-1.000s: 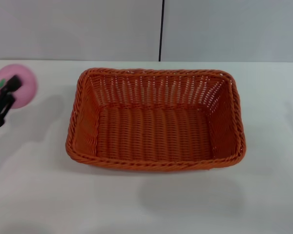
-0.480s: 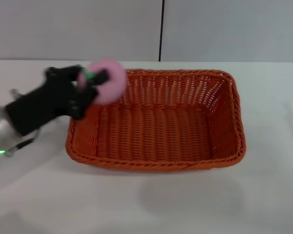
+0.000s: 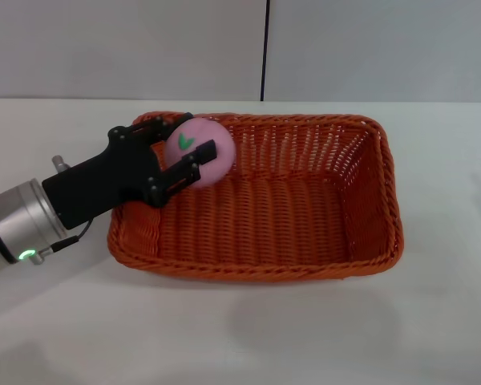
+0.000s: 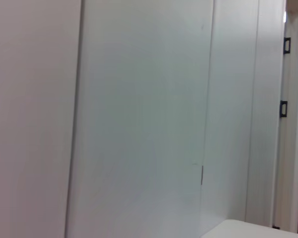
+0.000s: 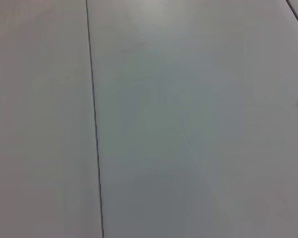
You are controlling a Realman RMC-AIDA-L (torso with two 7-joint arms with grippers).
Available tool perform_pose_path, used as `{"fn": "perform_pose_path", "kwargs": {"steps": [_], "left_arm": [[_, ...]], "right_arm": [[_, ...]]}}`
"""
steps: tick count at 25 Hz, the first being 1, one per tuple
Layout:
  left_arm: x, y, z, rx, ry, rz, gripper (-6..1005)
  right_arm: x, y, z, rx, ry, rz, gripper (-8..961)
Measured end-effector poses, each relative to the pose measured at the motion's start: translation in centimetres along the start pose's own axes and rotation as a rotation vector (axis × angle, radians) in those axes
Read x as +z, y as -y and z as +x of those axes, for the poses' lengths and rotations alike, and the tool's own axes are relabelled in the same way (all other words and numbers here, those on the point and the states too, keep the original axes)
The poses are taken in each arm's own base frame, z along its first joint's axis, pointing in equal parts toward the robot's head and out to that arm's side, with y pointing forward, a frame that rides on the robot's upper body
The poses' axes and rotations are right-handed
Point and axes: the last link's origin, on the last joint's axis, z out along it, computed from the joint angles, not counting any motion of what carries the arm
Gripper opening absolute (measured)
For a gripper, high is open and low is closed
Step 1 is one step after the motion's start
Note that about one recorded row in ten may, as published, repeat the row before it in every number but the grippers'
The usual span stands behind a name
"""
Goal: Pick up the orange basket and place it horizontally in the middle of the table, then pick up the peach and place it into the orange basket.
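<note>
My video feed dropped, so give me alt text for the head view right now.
The left gripper holds the peach over the left end of the orange basket, which sits lengthwise mid-table. The right arm is out of view.

The peach [image 3: 199, 151], pink with a green leaf mark on top, sits clamped between the fingers of the left gripper [image 3: 186, 150], above the basket's left end. The orange wicker basket [image 3: 256, 200] lies lengthwise on the white table [image 3: 305, 329], stretching rightward beneath the gripper.
</note>
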Motion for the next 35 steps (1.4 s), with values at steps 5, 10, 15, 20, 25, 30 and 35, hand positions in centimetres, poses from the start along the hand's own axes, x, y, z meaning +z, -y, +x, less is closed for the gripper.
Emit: {"fn": "perform_pose_path", "kwargs": {"steps": [5,10,15,20,25,30,35], "left_arm": [[-1.2,-0.2,-0.7,-0.017,0.009,0.032,472],[-2.3,-0.3,-1.1,-0.025,0.011,0.063,697],[-4.0,0.0,-1.3,-0.043,-0.022,0.153,829],[-9.2,1.1,-1.5,-0.013,-0.111,0.440,829],[-14.7,0.7,-2.4,-0.003,-0.183,0.747,829],[-18.5,-0.3,-3.6,-0.009,-0.229,1.009,829],[-20.2,-1.3,-4.1,0.000,-0.215,1.081,829]], "right_arm": [[0.0,0.1,0.0,-0.002,0.003,0.004,566],[-0.2,0.5,-0.2,-0.014,0.008,0.034,566],[-1.1,1.5,-0.7,-0.037,0.018,0.108,566],[-3.6,3.2,-0.7,-0.062,-0.002,0.296,566],[-5.6,4.7,-0.9,-0.110,-0.014,0.468,566],[-6.2,5.1,-0.8,-0.185,-0.040,0.516,566],[-6.2,5.3,-0.4,-0.229,-0.073,0.539,566]]}}
